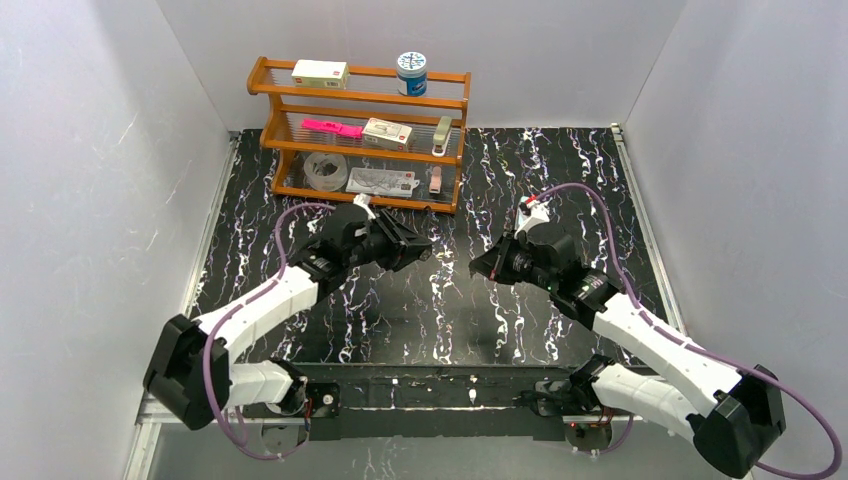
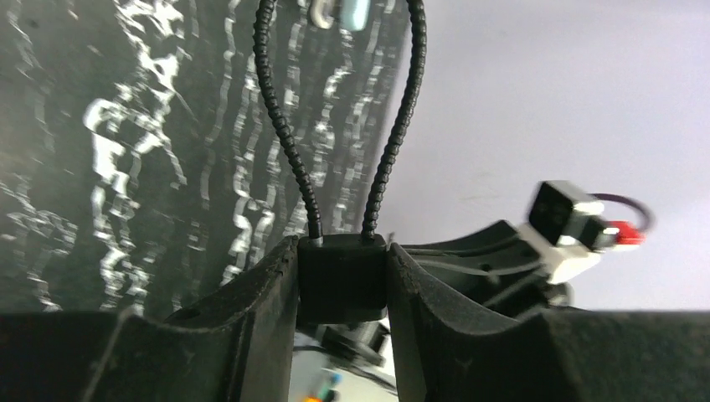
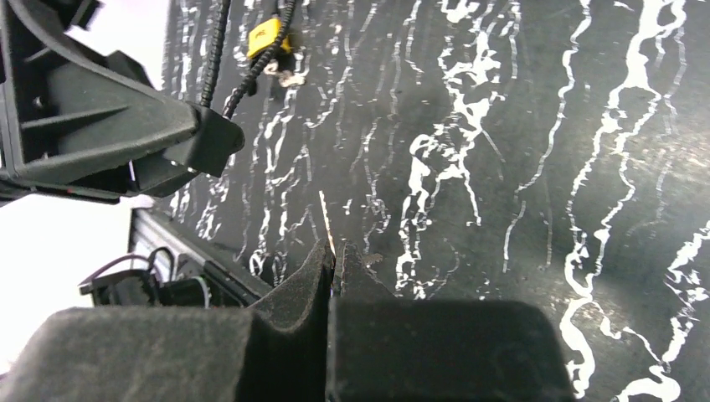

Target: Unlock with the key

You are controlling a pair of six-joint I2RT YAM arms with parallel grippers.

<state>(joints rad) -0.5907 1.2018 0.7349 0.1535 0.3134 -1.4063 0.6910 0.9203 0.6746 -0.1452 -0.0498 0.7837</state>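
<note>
the left gripper is clamped on the black body of the lock, one finger on each side, and the cable loop arches out beyond the fingertips. the right gripper is pressed together on what looks like the key, a thin pale sliver seen edge-on between the fingertips. both tools hang above the table, facing each other with a gap between them, so the step in hand seems to be lining up for insertion. the keyhole doesn't show in any view, so the left wrist probably needs to turn that face towards the key first. the left arm should hold the lock steady while the right one turns the blade to match the slot, then closes the gap slowly and straight. if the tip meets resistance, back off and re-aim rather than push, because a thin key in a pinch grip can slip or tilt.
</note>
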